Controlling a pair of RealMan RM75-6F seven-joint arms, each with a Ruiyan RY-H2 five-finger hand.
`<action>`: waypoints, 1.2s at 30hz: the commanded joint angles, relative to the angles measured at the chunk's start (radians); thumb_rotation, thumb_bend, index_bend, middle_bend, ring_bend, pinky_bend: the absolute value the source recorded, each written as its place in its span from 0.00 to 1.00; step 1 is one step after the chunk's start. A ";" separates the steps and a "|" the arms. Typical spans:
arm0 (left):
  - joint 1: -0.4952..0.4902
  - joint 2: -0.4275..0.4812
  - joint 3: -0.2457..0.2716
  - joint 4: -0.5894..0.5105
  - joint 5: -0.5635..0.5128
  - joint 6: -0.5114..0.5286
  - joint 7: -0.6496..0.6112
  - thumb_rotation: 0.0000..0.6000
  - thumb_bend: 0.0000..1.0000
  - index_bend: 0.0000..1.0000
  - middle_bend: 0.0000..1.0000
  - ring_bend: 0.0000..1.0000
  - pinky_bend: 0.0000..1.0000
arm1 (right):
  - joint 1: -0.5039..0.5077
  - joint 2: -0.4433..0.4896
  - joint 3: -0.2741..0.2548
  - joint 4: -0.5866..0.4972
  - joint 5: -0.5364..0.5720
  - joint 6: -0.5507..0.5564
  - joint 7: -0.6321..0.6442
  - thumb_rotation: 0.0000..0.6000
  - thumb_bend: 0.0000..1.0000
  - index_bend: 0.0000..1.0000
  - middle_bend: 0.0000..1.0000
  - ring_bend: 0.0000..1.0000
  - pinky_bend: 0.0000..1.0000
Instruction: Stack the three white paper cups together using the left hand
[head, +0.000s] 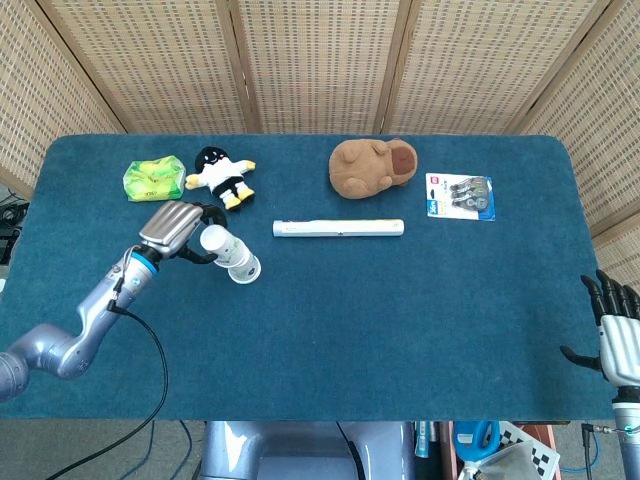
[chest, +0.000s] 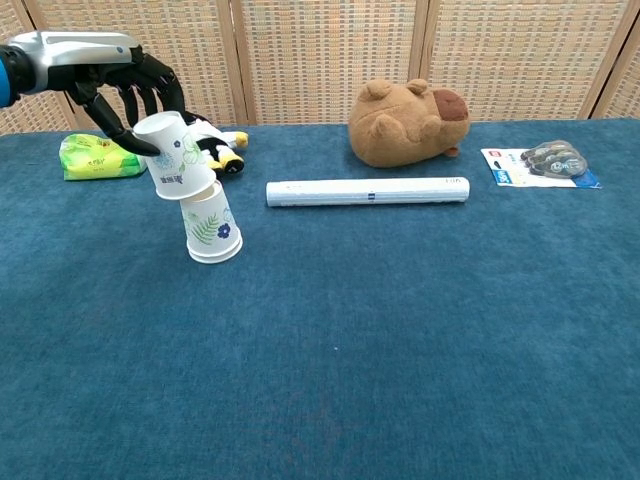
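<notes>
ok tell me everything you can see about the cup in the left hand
The held cup is white paper with a green and blue flower print. It is upside down, tilted slightly, and its open rim sits over the top of the standing cup, not yet pushed down. The left hand grips it from behind with dark fingers. It hangs above the blue table, near the penguin toy.

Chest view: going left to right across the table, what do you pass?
Green packet → left hand holding a paper cup over the upside-down standing cup → white tube → brown plush → blister pack. The penguin doll overlaps the hand and cups, so it is left out.
</notes>
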 joint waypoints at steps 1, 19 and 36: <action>-0.007 -0.007 0.003 0.002 -0.009 -0.007 0.016 1.00 0.23 0.43 0.43 0.39 0.42 | 0.000 0.000 -0.001 0.001 0.000 -0.002 0.001 1.00 0.00 0.00 0.00 0.00 0.00; 0.009 -0.047 0.007 0.004 0.007 0.088 0.052 1.00 0.22 0.00 0.00 0.00 0.00 | -0.001 0.002 0.001 -0.002 0.003 -0.002 0.002 1.00 0.00 0.00 0.00 0.00 0.00; 0.539 0.036 0.162 -0.117 -0.010 0.721 0.131 1.00 0.22 0.00 0.00 0.00 0.00 | -0.011 0.006 -0.022 -0.056 -0.063 0.043 -0.022 1.00 0.00 0.00 0.00 0.00 0.00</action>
